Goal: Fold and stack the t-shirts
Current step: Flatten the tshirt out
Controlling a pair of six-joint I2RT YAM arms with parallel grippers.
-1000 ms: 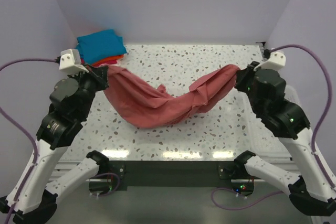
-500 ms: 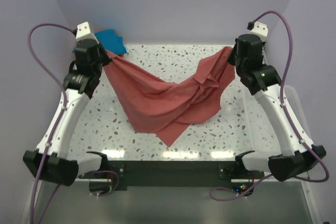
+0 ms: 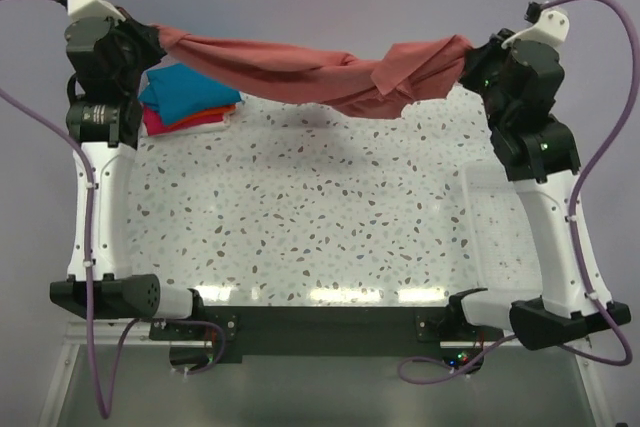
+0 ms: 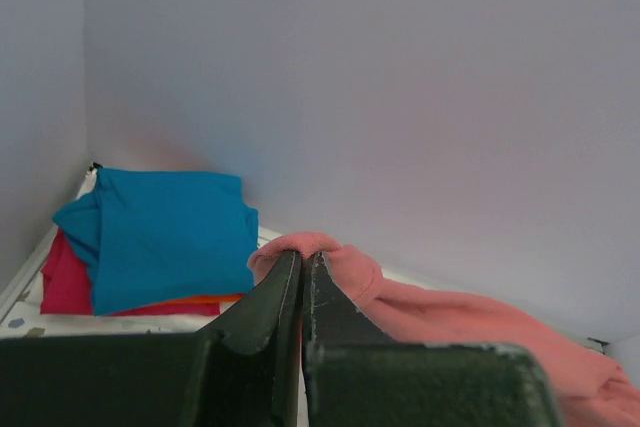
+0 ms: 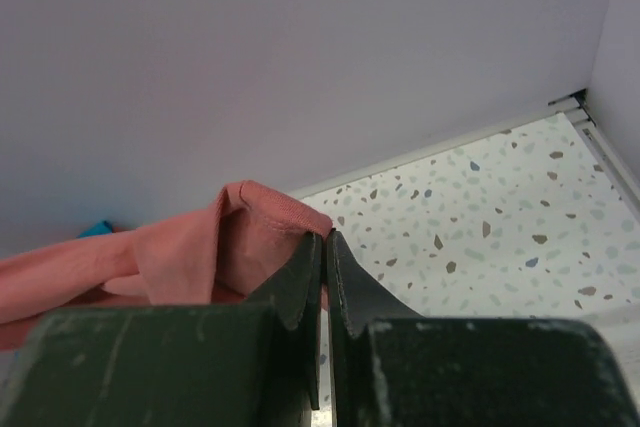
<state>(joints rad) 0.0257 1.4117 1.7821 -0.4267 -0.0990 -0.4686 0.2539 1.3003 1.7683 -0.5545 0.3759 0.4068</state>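
Observation:
The salmon-pink t-shirt (image 3: 310, 62) hangs stretched in the air between both grippers, high above the back of the table. My left gripper (image 3: 155, 35) is shut on its left end (image 4: 330, 257). My right gripper (image 3: 468, 52) is shut on its right end (image 5: 250, 227), where the cloth bunches in folds. A folded stack sits at the back left corner: the teal-blue t-shirt (image 3: 185, 92) on top, an orange one (image 3: 215, 112) under it and a magenta-pink one (image 3: 160, 122) at the bottom. The stack also shows in the left wrist view (image 4: 160, 237).
The speckled table (image 3: 320, 207) lies below the shirt. A pale basket (image 3: 500, 237) stands at the right edge beside the right arm. Lilac walls close the back and sides.
Both arms have risen and moved back, lifting the salmon-pink shirt off the table and pulling it taut in the air. The folded stack is now uncovered.

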